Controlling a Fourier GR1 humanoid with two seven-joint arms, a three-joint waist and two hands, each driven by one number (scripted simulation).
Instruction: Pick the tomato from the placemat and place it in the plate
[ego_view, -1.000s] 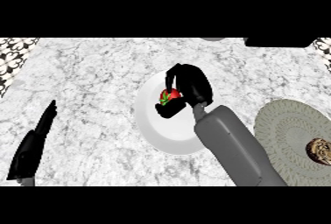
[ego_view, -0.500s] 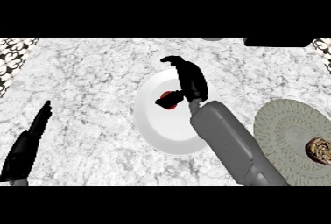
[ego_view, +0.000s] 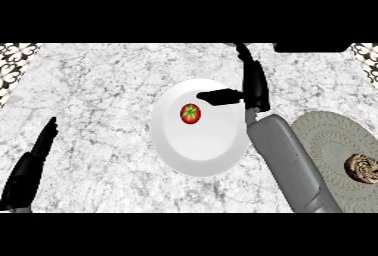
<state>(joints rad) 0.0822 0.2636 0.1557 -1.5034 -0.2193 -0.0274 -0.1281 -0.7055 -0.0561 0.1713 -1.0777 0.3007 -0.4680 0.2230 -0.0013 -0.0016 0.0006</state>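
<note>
The red tomato (ego_view: 190, 113) with its green stem lies on the white plate (ego_view: 198, 150) in the middle of the marble counter. My right hand (ego_view: 254, 86) is open just right of the plate's upper rim, fingers straight and pointing away, thumb stretched left over the plate toward the tomato without touching it. The grey-green round placemat (ego_view: 325, 145) lies at the right, partly under my right forearm. My left hand (ego_view: 33, 162) rests open at the lower left, fingers up.
A brown, ridged round object (ego_view: 361, 166) sits on the placemat near the right edge. Patterned tiles show at the top corners, and a dark object (ego_view: 310, 47) lies at the counter's back right.
My right hand has opened and let go of the tomato, which now lies on the plate. The hand has lifted away to the right and back. The left hand stayed put.
</note>
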